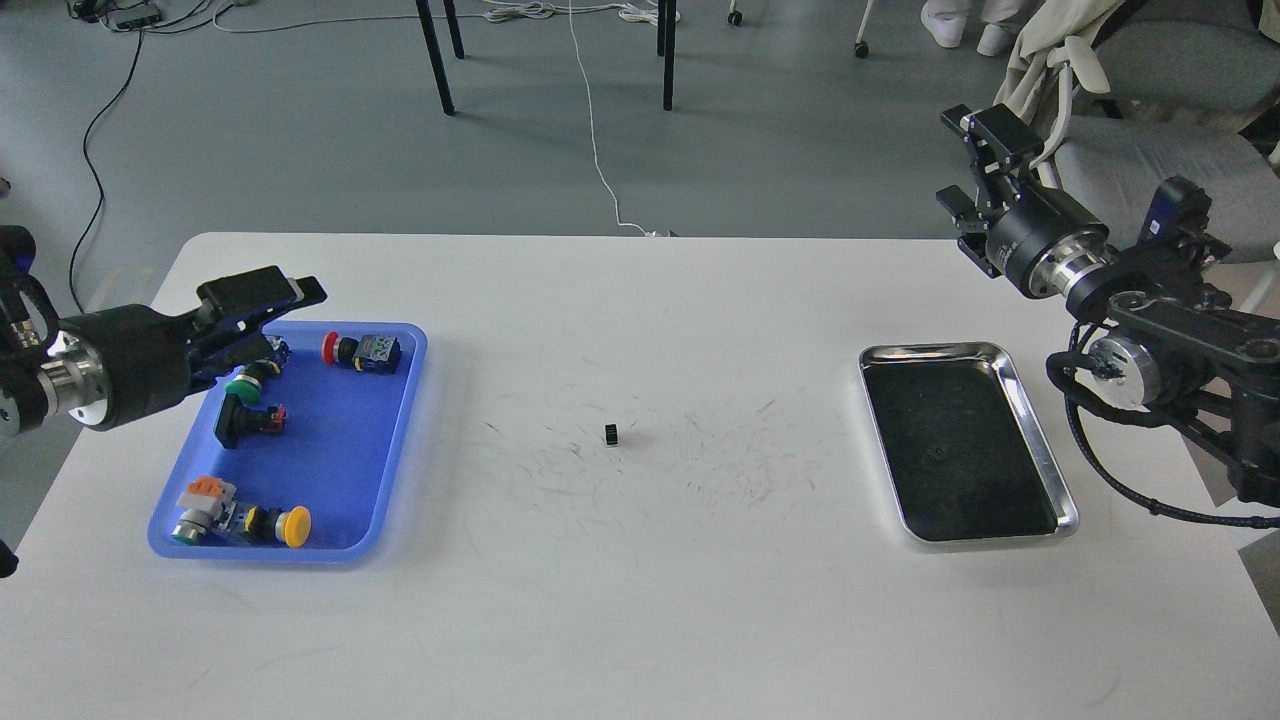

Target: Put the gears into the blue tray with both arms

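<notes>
The blue tray (335, 470) lies on the left of the white table and holds several colourful push-button switches. One tiny black gear (611, 433) stands alone at the table's middle. Another dark gear (937, 455) shows faintly inside the steel tray. My left gripper (293, 318) hovers over the blue tray's far left corner, pointing right, fingers apart and empty. Off the table's far right corner, my right gripper (968, 165) hangs in the air behind the steel tray, open and empty. Both grippers are far from the middle gear.
A shiny steel tray (1040, 440) with a dark inside lies on the right of the table. Among the switches in the blue tray are a red-capped one (360, 351), a green one (245, 385) and a yellow one (285, 526). Chairs and cables stand on the floor behind.
</notes>
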You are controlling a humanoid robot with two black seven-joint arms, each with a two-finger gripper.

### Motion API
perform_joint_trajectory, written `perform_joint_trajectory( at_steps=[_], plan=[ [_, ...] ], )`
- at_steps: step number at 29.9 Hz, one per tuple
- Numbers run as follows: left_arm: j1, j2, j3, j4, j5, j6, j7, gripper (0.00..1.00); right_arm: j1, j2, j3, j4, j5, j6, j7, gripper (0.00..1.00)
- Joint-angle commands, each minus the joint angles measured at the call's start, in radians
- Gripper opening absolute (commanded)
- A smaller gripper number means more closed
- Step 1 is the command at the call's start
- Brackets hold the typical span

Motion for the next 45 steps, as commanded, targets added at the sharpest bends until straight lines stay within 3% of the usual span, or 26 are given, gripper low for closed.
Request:
perform_joint_trajectory(
  at_steps=[1,14,19,27,32,36,43,45],
  plan=[
    [0.002,-0.011,0.007,-0.018,0.057,0.036,-0.033,0.99,-0.025,-0.032,0.003,0.02,-0.001,0.058,0.006,0.97],
    [0.023,-0.076,0.031,-0.06,0.192,0.025,-0.059,0.99,-0.105,-0.049,0.008,0.022,-0.01,0.086,0.03,0.97],
    [0.016,-0.075,0.068,-0.066,0.353,0.043,-0.125,0.99,-0.099,-0.04,0.017,0.017,-0.017,0.086,0.03,0.97],
    [-0.012,-0.129,0.061,-0.066,0.787,0.096,-0.113,0.98,-0.079,-0.038,0.032,0.016,-0.018,0.084,0.03,0.97],
    [-0.056,-0.18,0.062,-0.035,0.844,0.11,-0.119,0.98,-0.068,-0.041,0.069,0.016,-0.018,0.068,0.03,0.97],
    [-0.069,-0.298,0.068,0.06,0.846,0.108,-0.13,0.98,-0.082,-0.046,0.159,0.004,-0.017,0.048,0.03,0.97],
    [-0.063,-0.457,0.082,0.209,0.846,0.1,-0.28,0.98,-0.113,-0.022,0.219,-0.033,-0.014,-0.055,0.038,0.97],
    [-0.063,-0.5,0.093,0.24,0.844,0.1,-0.294,0.98,-0.13,-0.022,0.238,-0.026,-0.012,-0.051,0.047,0.97]
  ],
)
